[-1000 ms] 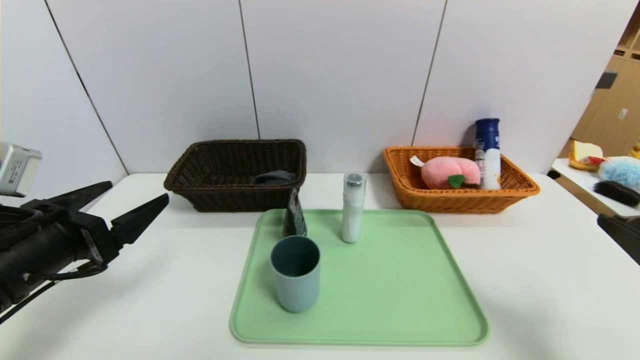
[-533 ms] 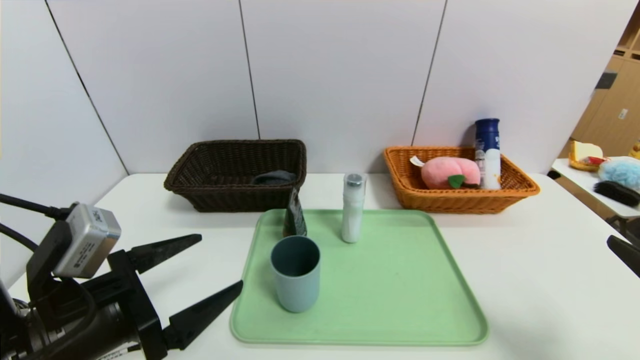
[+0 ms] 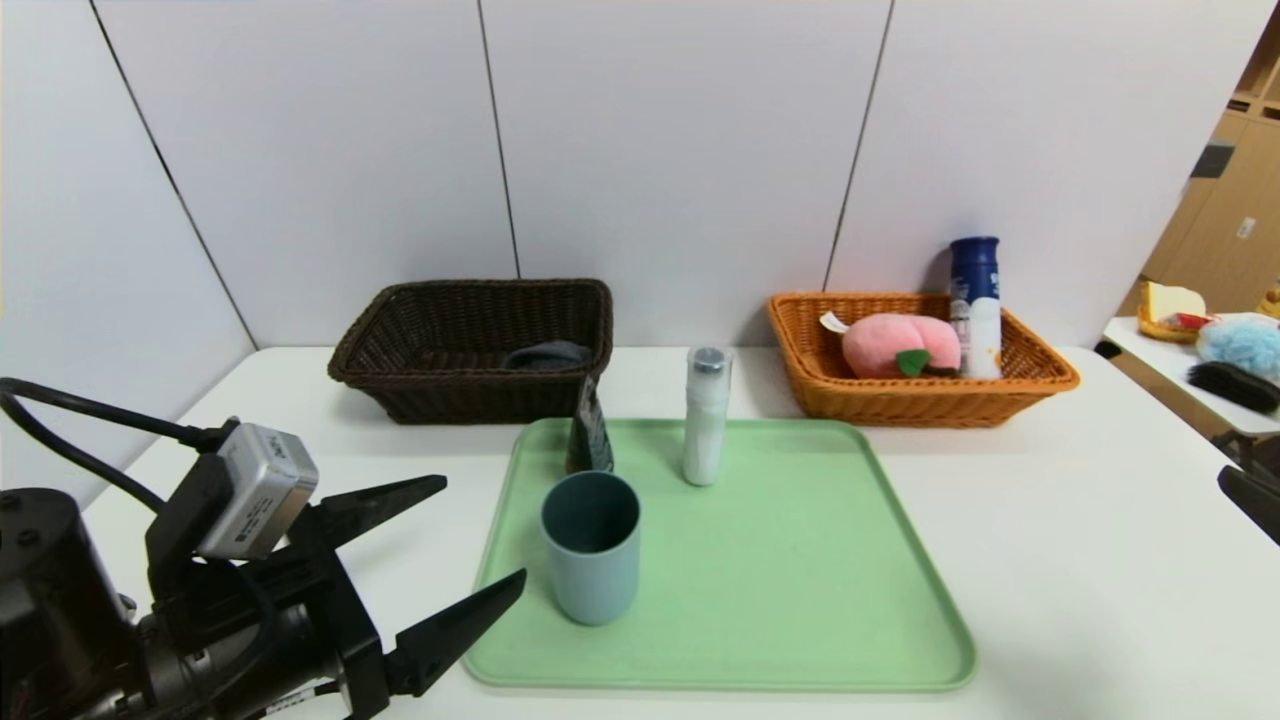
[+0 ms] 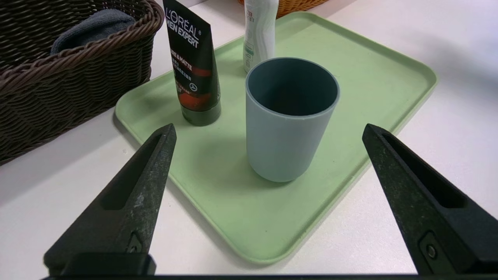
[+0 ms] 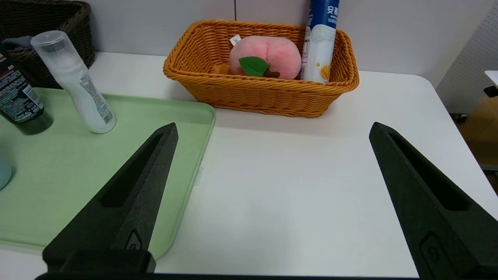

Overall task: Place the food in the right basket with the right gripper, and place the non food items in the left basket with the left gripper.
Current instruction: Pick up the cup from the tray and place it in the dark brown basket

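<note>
- On the bench (image 3: 1050,560) in front of me sits a green tray (image 3: 760,600), with the dark brown basket (image 3: 470,350) behind its left corner and the orange basket (image 3: 920,385) behind its right.
- I have the left gripper (image 3: 465,545) low over the bench at the tray's left edge, jaws spread wide and holding nothing; in its wrist view the grey-blue cup (image 4: 290,116) stands between the two fingertips but ahead of them, untouched.
- The cup is upright on the tray's near-left part. Behind it, the black squeeze tube (image 4: 192,66) stands on its cap, and to the right of the tube the slim white bottle with grey cap (image 3: 706,415) stands upright, both still on the tray.
- The folded dark grey cloth (image 3: 545,355) lies inside the dark brown basket.
- The pink plush peach (image 3: 895,345) and the navy-capped bottle (image 3: 976,305) are in the orange basket, the bottle leaning upright against its far right side, just beside the peach.
- The right gripper (image 5: 272,132) hangs over bare bench right of the tray, jaws wide apart and empty.
</note>
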